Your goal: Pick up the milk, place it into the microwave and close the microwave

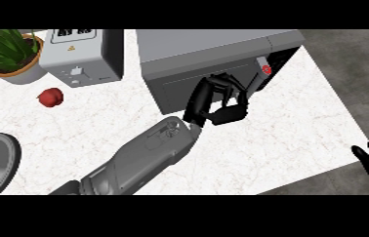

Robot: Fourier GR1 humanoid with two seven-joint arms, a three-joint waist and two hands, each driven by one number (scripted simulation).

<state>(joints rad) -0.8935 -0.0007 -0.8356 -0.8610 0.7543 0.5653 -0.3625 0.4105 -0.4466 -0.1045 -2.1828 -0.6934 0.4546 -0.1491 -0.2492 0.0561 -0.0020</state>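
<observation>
**Closing microwave door, now shut**

Milk: not showing anywhere on the counter; presumably sitting inside the microwave (pixel 216 53), behind the door, but not confirmable. Door (pixel 198 87) lying flush with the front, no gap remaining at the right edge near the red button (pixel 266 69).

Left hand (pixel 220 102) pressing against the door face, fingers partly bent, curling round nothing, tips touching the panel. Right hand (pixel 360 155) resting at the view's right edge; finger state not readable.

Doing it well: pushing near the free right edge rather than the hinge side, keeping contact square to the panel, avoiding the button. Toaster (pixel 81 58), apple (pixel 51 97), plant pot (pixel 25 70) sitting well clear, posing no risk.
</observation>
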